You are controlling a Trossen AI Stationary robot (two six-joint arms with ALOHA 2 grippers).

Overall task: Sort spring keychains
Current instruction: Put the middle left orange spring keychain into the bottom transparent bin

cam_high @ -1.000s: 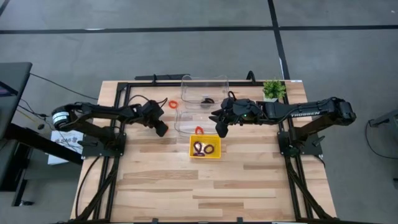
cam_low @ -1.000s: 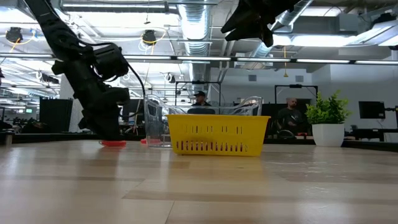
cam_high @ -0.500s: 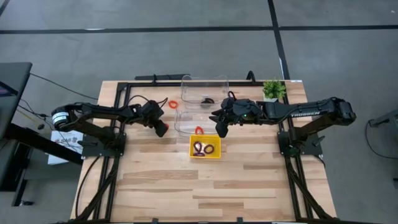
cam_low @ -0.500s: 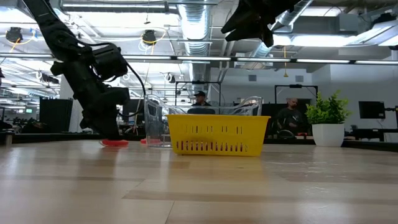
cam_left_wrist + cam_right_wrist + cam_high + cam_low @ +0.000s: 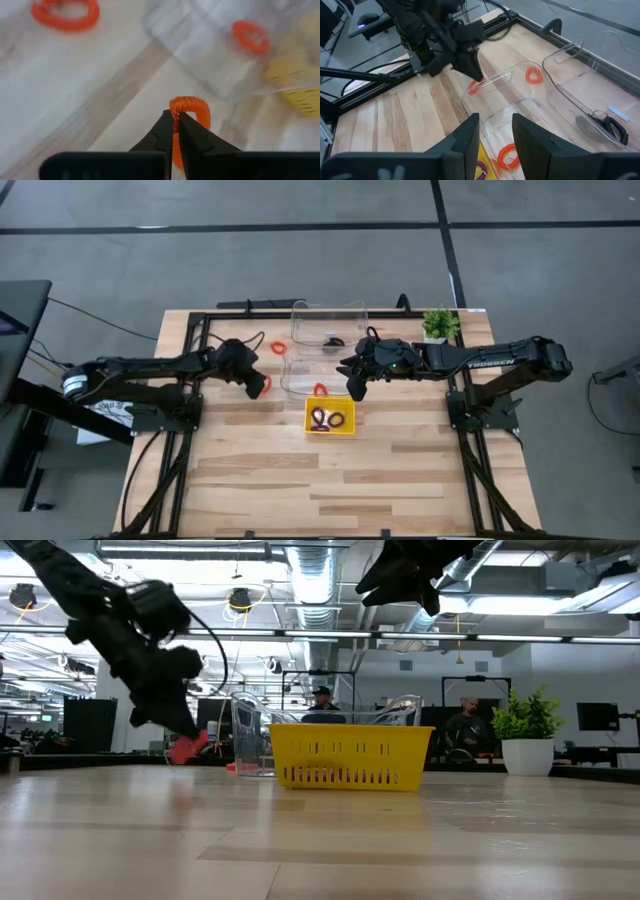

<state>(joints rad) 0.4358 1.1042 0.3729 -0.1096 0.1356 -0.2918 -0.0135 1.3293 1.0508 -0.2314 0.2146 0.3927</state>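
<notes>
Above table, left gripper [image 5: 175,120] pinches orange keychain [image 5: 190,107].

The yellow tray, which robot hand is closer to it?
Right. The right gripper hovers high above the table, by the yellow tray's far right corner. The left gripper is farther off to its left, holding an orange keychain.

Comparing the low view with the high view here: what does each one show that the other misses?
Only the low view shows the orange keychain lifted clear of the tabletop, plus people in the room behind. Only the high view shows the purple keychains inside the yellow tray and the right tool hovering, open, above the clear bins. Both show the left tool shut on the orange keychain, beside the bins.
</notes>
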